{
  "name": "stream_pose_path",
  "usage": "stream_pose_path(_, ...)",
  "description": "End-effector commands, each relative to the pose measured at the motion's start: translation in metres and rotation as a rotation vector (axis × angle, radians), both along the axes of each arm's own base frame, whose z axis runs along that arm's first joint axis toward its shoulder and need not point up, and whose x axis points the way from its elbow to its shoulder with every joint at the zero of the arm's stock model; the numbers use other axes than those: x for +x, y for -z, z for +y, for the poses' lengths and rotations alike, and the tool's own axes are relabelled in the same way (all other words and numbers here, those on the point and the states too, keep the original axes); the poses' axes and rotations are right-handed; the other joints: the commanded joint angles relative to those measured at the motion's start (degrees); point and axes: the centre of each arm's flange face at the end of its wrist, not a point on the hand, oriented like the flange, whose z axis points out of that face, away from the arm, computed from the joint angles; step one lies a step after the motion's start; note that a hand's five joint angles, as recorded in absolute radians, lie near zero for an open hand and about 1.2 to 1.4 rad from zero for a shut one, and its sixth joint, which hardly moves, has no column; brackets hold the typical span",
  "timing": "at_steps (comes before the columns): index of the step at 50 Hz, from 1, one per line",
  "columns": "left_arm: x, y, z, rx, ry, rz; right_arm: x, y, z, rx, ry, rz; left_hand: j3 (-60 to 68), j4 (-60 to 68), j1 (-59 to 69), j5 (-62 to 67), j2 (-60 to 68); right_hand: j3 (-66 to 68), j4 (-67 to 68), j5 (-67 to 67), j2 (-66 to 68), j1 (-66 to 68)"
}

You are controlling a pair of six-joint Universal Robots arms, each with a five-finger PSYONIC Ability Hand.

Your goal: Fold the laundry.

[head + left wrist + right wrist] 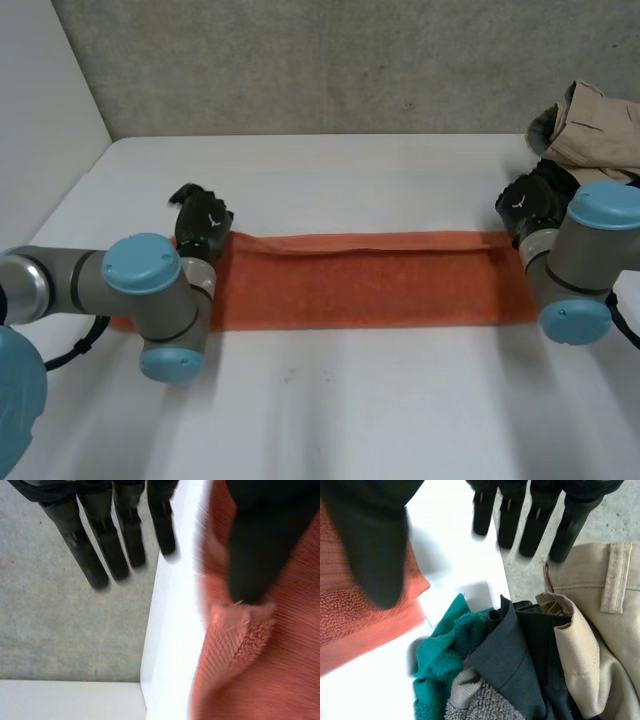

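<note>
The near part of the white table (330,420) is bare. Beyond it, across the middle, lies the orange towel (370,285). It is a long narrow strip, its long axis parallel to the table's near edge and its ends pointing to the left and right edges. It looks doubled lengthwise, so I judge one fold done and the cross folds left. My left hand (203,225) sits at the strip's far left corner, fingers straight, thumb over the cloth, gripping nothing. My right hand (530,203) is at the far right corner, likewise spread and empty. At the table's far right corner a heap of clothes (590,125) waits unfolded.
</note>
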Motion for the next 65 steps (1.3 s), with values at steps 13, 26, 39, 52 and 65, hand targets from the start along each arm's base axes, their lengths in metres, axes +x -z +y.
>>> stream_pose_path(13, -0.019, -0.062, 0.024, -0.114, 0.066, 0.076, 0.010, -0.064, 0.045, 0.031, -0.027, -0.245, -37.75, -37.55, -33.91, -37.37, -36.36, -15.70, -15.88, -14.07, -13.87, -11.75)
stream_pose_path(26, 0.015, -0.110, 0.089, -0.050, 0.092, 0.332, -0.041, -0.075, 0.098, 0.419, 0.009, -0.457, -37.75, -37.55, -33.91, -37.37, -36.36, -7.74, -7.93, -6.11, -5.91, -3.79)
stream_pose_path(39, 0.025, -0.091, 0.102, 0.104, 0.078, 0.511, -0.078, -0.030, 0.085, 0.392, 0.034, -0.501, -37.54, -37.34, -33.69, -37.15, -36.15, 0.85, 0.67, 2.48, 2.68, 4.80)
stream_pose_path(52, 0.024, -0.078, 0.103, 0.140, 0.074, 0.495, -0.081, -0.002, 0.074, 0.428, 0.057, -0.476, -37.54, -37.34, -33.69, -37.15, -36.15, 54.14, 53.95, 55.76, 55.96, 58.08)
stream_pose_path(65, 0.026, -0.081, 0.104, 0.134, 0.069, 0.493, -0.138, -0.015, 0.062, 0.339, 0.214, -0.418, -37.54, -37.34, -33.69, -37.15, -36.15, 54.30, 54.12, 55.93, 56.13, 58.25)
